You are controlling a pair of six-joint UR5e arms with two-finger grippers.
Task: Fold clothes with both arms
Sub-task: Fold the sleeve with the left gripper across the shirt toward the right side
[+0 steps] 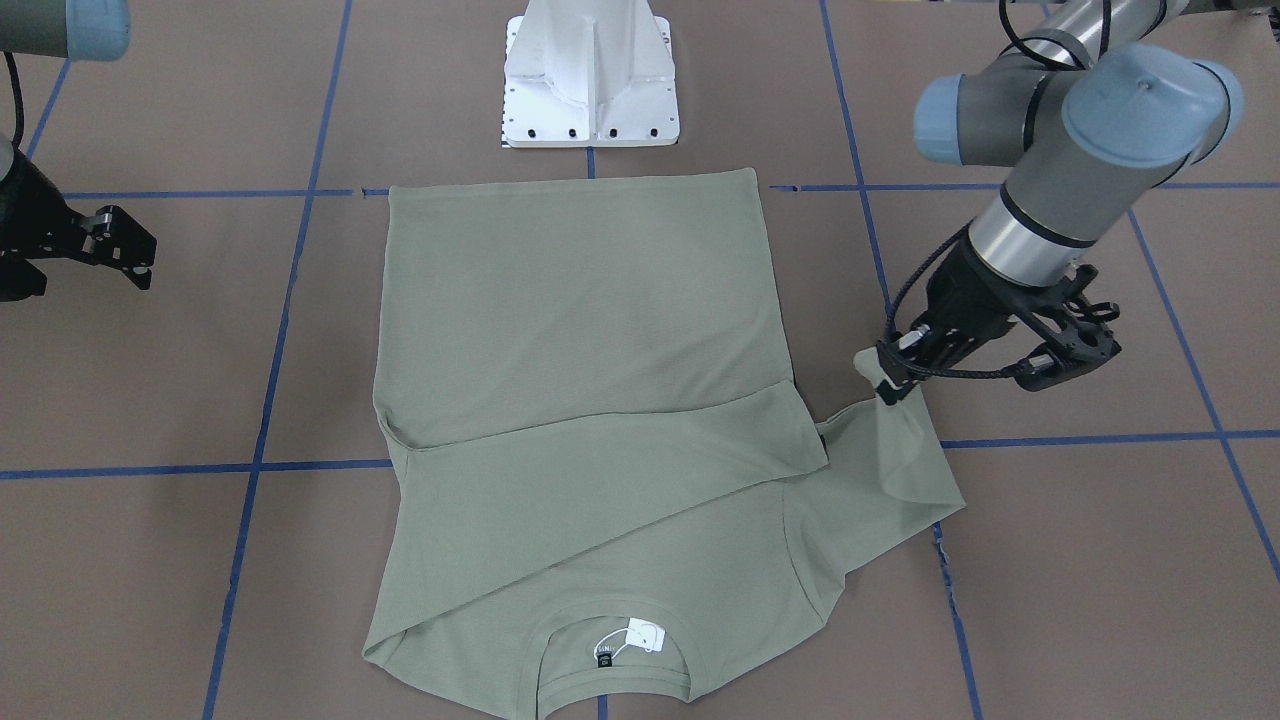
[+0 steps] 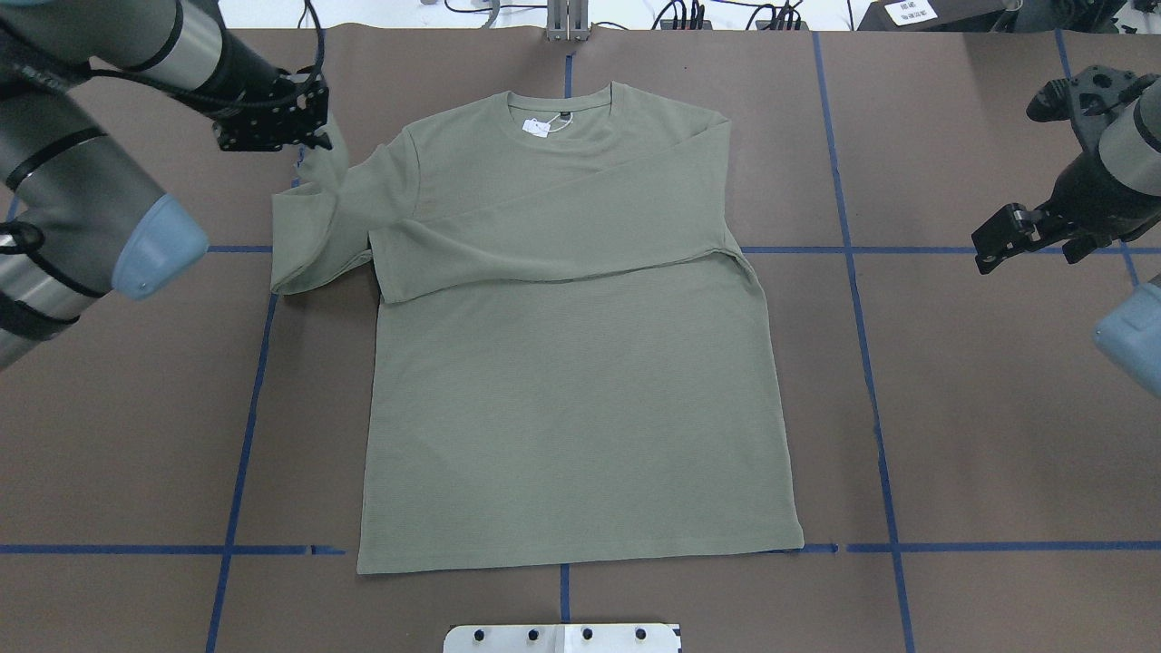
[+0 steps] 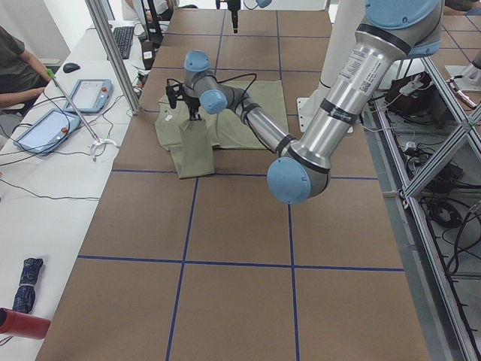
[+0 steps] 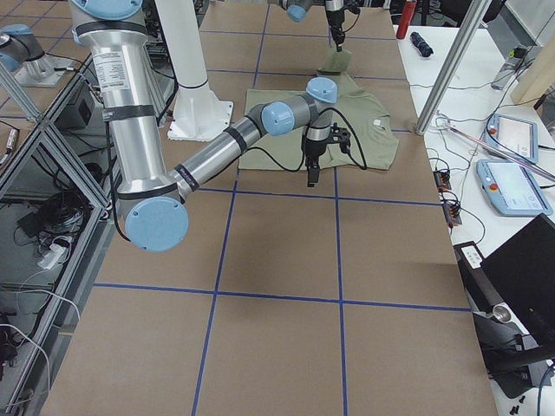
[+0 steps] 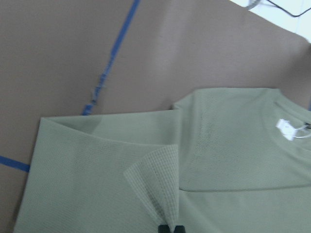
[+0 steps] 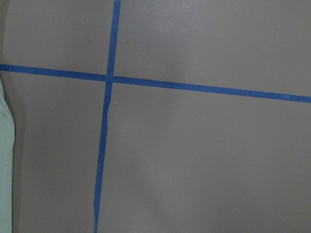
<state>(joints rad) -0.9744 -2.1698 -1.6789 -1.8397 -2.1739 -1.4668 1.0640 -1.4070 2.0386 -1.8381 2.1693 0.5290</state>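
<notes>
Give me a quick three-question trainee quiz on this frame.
1. True or false: the right gripper touches the shirt.
2. The left gripper is shut on the shirt's: A) hem B) sleeve end C) collar.
3. Fill in: the white tag sits at the shirt's ____.
Key: 1 false; 2 B; 3 neck.

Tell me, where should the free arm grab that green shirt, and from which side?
Probably the hem corner of the shirt nearest the right gripper, approached from the table beyond that side edge. The cloth lies flat there with free edges to slip under, while the left gripper pinches the far sleeve.
</notes>
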